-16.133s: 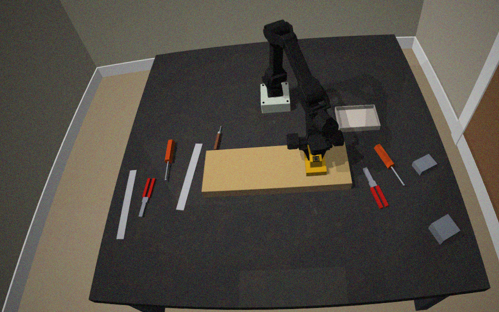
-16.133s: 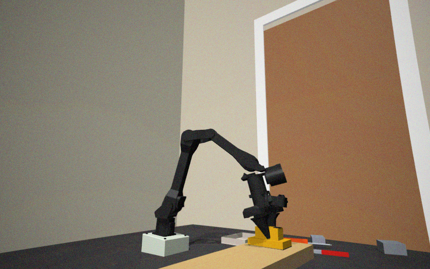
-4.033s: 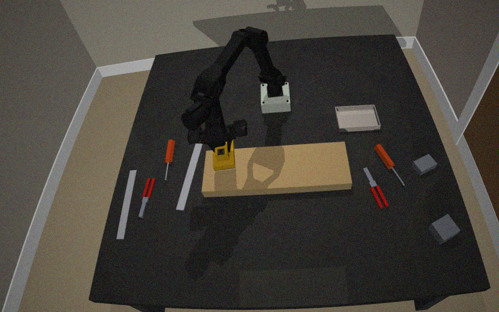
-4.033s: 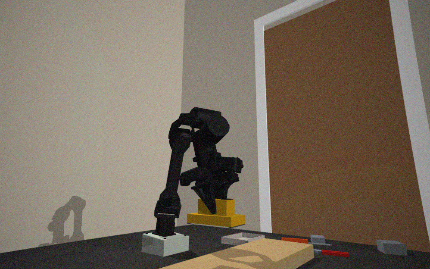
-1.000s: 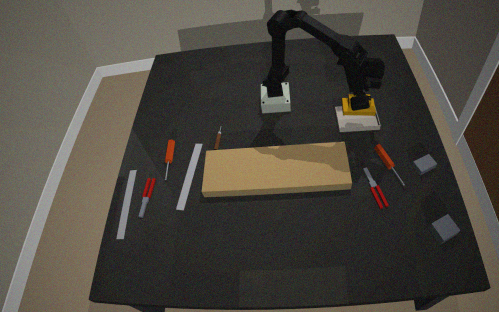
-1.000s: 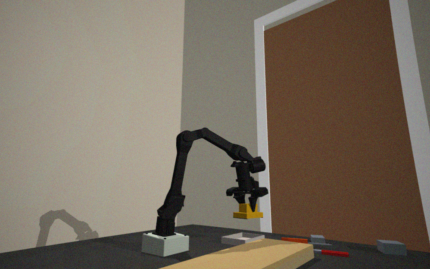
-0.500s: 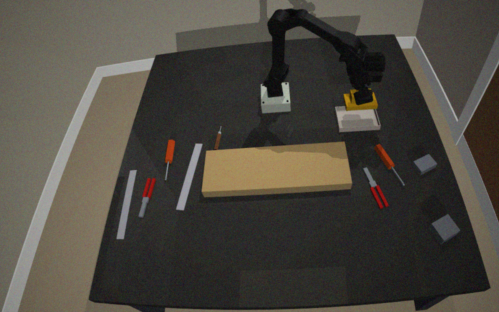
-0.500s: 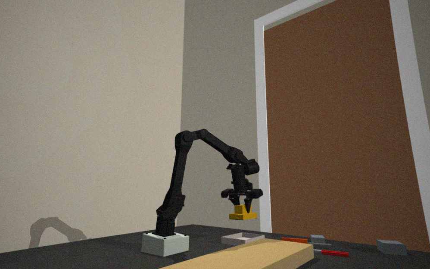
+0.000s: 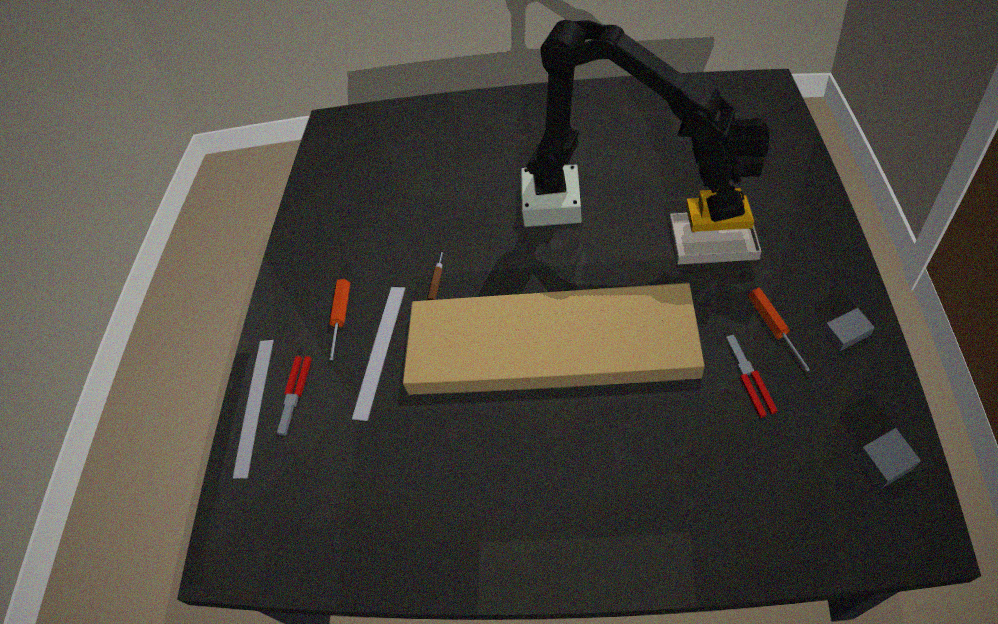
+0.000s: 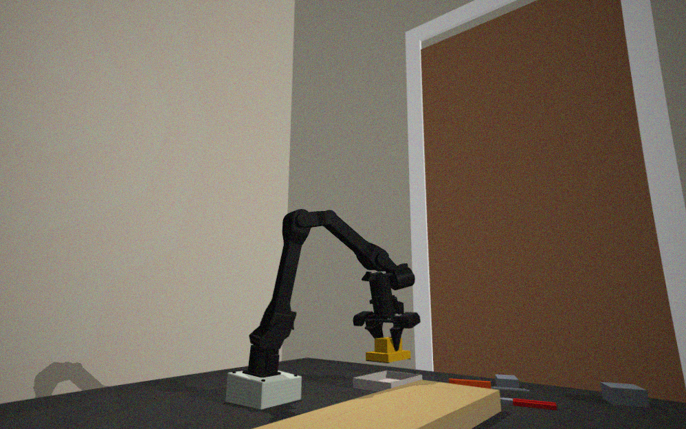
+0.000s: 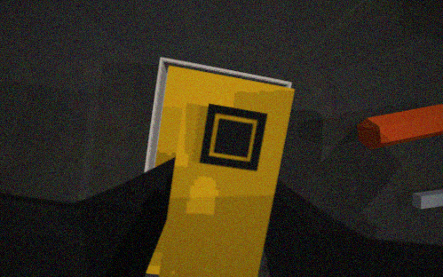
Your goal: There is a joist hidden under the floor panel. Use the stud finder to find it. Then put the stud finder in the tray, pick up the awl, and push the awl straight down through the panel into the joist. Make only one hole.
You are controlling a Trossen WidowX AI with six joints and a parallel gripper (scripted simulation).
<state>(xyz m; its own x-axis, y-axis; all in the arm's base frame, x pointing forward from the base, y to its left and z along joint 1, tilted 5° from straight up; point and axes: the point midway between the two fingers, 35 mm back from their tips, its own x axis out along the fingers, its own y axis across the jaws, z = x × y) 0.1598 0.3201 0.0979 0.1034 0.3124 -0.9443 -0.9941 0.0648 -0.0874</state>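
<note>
Gripping the yellow stud finder (image 9: pixel 700 220) (image 10: pixel 387 355) (image 11: pixel 224 186) by its raised block, the hand (image 9: pixel 725 204) (image 10: pixel 386 335) holds it just above the tray (image 9: pixel 720 258) (image 10: pixel 387 381) (image 11: pixel 154 120), w/ a gap betw. the two in the exterior view. Finder = wide flat base w/ a narrower block on top, approx. level; wrist view shows a blk square w/ a thin yellow square outline inside it, plus patches of shadow on the yellow. Tray is shallow, pale grey, rectangular, w/ low walls, nr the table's right edge in the top view, toward the far right corner. Awl (image 9: pixel 435 280) lies left of ctr on the table (image 9: pixel 565 480), brown handle, thin pale tip pointing to the far edge; its handle end is right by the panel (image 9: pixel 553 343) (image 10: pixel 415 407). Panel: thick, tan, rectangular, mid-table, long sides running roughly w/ the near & far edges. Orange screwdriver (image 9: pixel 769 313) (image 10: pixel 469 383) (image 11: pixel 415 125) & red-handled pliers (image 9: pixel 753 377) (image 10: pixel 533 403) lie betw. panel & right edge.
</note>
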